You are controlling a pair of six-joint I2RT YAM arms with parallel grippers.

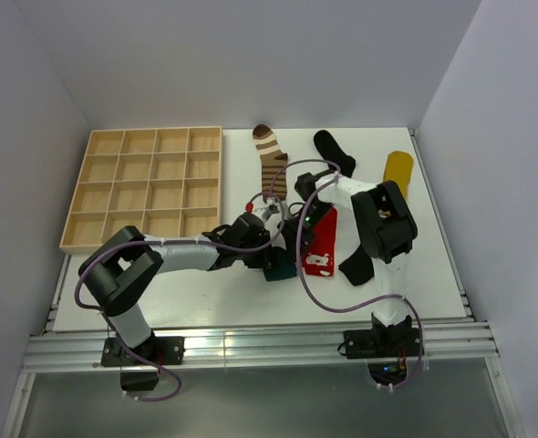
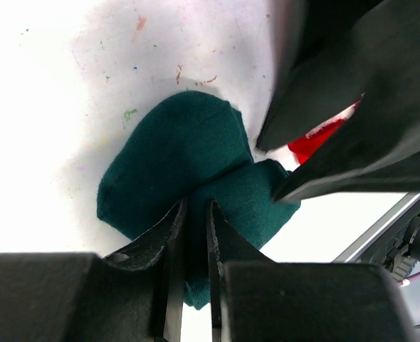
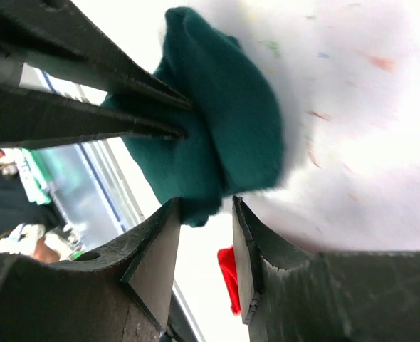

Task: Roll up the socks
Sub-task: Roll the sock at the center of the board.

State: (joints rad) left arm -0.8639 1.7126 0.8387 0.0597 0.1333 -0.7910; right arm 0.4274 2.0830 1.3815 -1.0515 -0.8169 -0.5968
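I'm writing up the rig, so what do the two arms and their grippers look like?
The left arm and right arm have white links between bulky black joint housings, and a loose purple cable loops along each. The left gripper and right gripper each have two matte black, wedge-shaped fingers with rough inner faces. No markings show.

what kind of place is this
Likely a robot lab test cell: white table boxed in by plain panels, two arms on an aluminium rail, a wooden compartment tray beside loose socks.
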